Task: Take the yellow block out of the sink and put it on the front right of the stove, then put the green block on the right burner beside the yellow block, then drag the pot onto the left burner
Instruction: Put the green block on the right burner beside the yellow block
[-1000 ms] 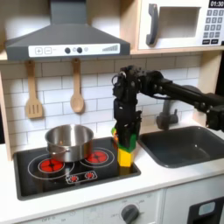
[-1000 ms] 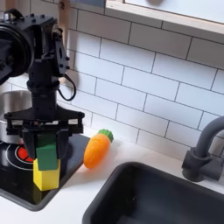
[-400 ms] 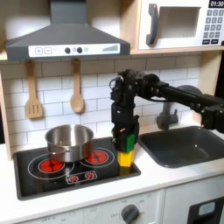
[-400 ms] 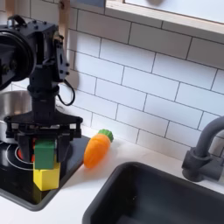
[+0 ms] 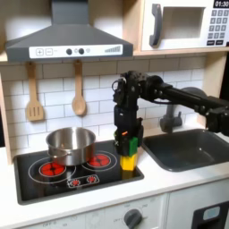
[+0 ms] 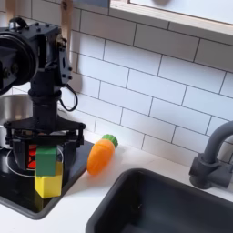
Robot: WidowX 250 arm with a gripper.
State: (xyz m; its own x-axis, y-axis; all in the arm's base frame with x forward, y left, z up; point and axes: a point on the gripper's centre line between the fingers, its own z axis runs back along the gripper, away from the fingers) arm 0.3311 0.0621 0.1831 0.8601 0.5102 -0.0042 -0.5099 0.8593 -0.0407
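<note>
Already the yellow block [image 6: 48, 185] stands out of the sink [image 5: 183, 152] at the stove's [image 5: 54, 183] near right corner. The tool [image 6: 45, 156] has let go of the green block [image 6: 46, 161], which appears to sit on top of the yellow one, not yet on the right burner [image 5: 98, 161]. The pot [image 5: 70, 144] looks empty and stands at the far side between the burners, so dragging it onto the left burner [image 5: 52, 167] is left.
</note>
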